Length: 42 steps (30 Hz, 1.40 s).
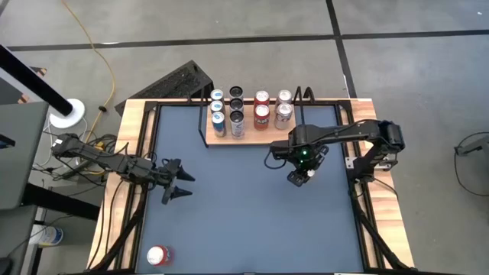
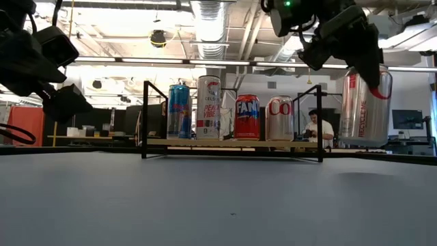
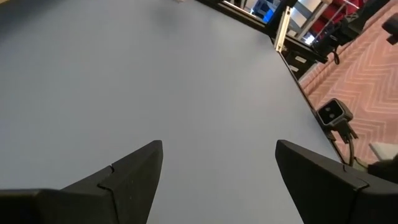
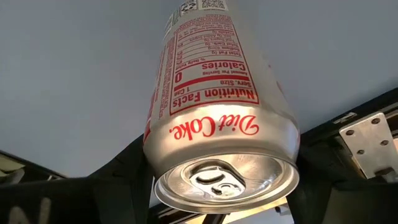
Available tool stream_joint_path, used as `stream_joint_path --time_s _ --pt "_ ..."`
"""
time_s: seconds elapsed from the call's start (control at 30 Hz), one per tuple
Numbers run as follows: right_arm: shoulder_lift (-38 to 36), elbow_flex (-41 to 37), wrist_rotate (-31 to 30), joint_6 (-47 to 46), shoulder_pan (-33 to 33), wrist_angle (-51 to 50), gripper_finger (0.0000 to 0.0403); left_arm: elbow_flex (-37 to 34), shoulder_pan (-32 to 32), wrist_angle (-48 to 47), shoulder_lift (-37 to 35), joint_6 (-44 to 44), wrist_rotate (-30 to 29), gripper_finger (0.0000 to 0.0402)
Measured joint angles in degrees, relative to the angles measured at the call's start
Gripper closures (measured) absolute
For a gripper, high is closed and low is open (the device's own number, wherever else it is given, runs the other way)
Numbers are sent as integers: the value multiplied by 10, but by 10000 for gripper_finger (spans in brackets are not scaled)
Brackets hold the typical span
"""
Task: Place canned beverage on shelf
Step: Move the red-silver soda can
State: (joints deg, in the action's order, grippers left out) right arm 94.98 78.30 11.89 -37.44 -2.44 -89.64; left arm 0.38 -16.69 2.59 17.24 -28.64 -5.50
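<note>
The shelf, a light-wood board (image 1: 248, 140) with black wire side frames, stands at the table's far edge and bears several upright cans (image 1: 237, 114); it also shows in the low view (image 2: 232, 143). My right gripper (image 1: 299, 174) is in front of the shelf's right end, shut on a silver Diet Coke can (image 2: 365, 106). My left gripper (image 1: 179, 183) is open and empty over the table's left part, its fingers (image 3: 134, 171) spread above the bare blue top. My right gripper pinches the Diet Coke can between its two fingers (image 4: 124, 171), on opposite sides of the can's wall near its top end (image 4: 180, 155). The fingers come from above, slanting down. The can hangs below them, nearly upright with its top up, lifted clear of the table (image 2: 365, 140).
A red-and-white can (image 1: 157, 256) rests near the table's near left corner. The dark-blue tabletop (image 1: 244, 221) is framed by a wooden rim (image 1: 137, 130). Beyond the table, a person (image 2: 317, 126) sits in the room.
</note>
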Motion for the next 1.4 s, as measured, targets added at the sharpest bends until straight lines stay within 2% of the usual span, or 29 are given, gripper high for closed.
stream_joint_path --time_s 0.5,0.93,1.13,1.3,1.4 --pt "0 0 -4 2 -2 7 123 0 0 -1 0 -16 4 100" --pt "0 0 -17 4 3 24 51 0 0 -2 0 -21 7 100" --pt "0 0 -17 27 8 31 43 0 0 -2 0 -21 7 100" --pt "-7 20 -80 47 20 30 49 10 0 -26 0 -22 9 100" --pt "-17 47 -126 60 40 34 50 53 0 -60 1 -26 28 100"
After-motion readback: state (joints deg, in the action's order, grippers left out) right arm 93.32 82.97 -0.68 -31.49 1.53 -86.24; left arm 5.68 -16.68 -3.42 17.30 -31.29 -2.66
